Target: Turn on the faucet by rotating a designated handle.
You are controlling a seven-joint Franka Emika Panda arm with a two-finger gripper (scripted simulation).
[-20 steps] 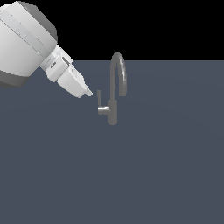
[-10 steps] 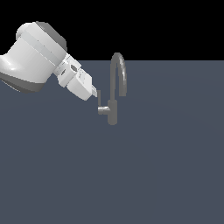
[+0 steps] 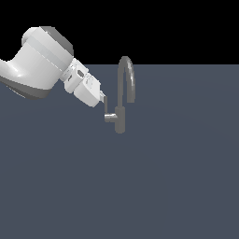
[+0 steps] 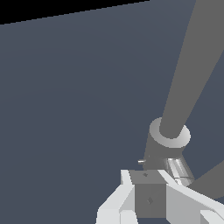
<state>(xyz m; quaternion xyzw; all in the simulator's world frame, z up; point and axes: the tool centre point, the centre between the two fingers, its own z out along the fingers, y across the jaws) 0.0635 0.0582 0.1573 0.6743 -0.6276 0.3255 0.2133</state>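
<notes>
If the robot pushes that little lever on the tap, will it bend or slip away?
The handle looks like rigid grey metal, so it probably swings rather than bends. It is thin and smooth-looking, so the gripper might slide off it. The faucet stands on a stout base, so tipping seems unlikely.

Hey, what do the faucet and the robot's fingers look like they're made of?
The faucet looks like grey metal with a dull satin finish: uniform grey, with a soft bright streak on its base in the wrist view. The fingers look like white moulded plastic, matte and flatly shaded. Both are simulator renders, so this is only appearance.
</notes>
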